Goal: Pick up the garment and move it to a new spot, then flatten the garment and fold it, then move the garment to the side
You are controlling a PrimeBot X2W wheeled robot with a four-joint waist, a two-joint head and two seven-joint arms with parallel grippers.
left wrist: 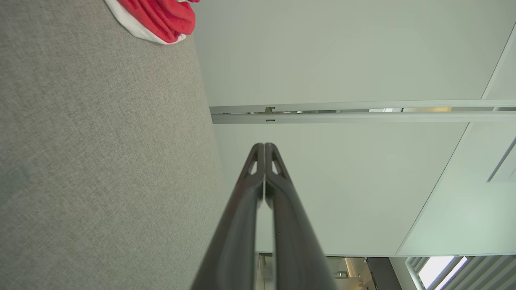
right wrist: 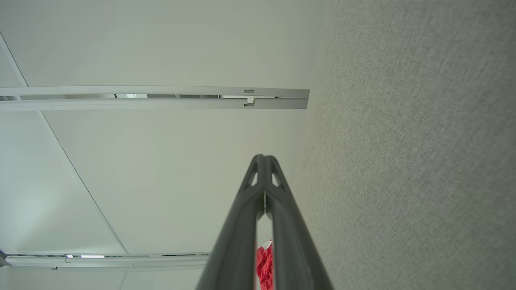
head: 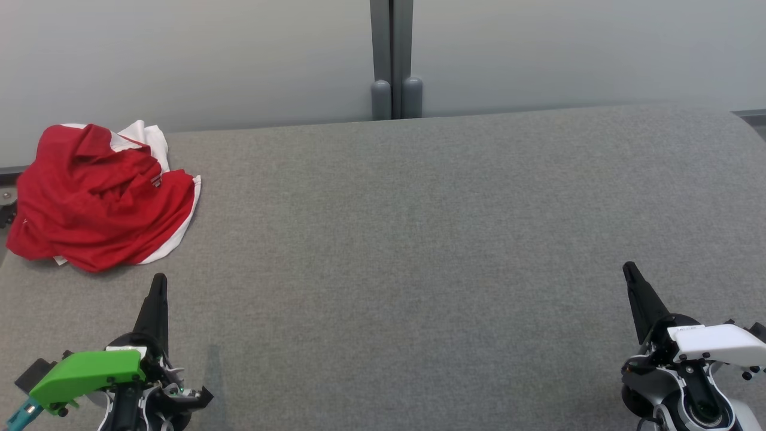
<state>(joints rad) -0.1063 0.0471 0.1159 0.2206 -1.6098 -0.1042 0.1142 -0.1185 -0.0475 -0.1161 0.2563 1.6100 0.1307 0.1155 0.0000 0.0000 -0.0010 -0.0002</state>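
A crumpled red garment [head: 99, 197] with white trim lies in a heap at the far left of the grey fabric table [head: 419, 251]. Its edge shows at the top of the left wrist view as the garment [left wrist: 159, 18], and a red sliver of the garment [right wrist: 265, 266] peeks between the right fingers. My left gripper [head: 159, 281] rests at the lower left, just below the heap, shut with nothing in it; its tips [left wrist: 264, 147] meet. At the lower right, my right gripper [head: 628, 269] is shut and empty too, tips [right wrist: 263, 158] pressed together.
A pale wall with a grey vertical post [head: 392, 60] stands behind the table's far edge. The garment hangs close to the table's left edge. Wide grey surface stretches between the two grippers.
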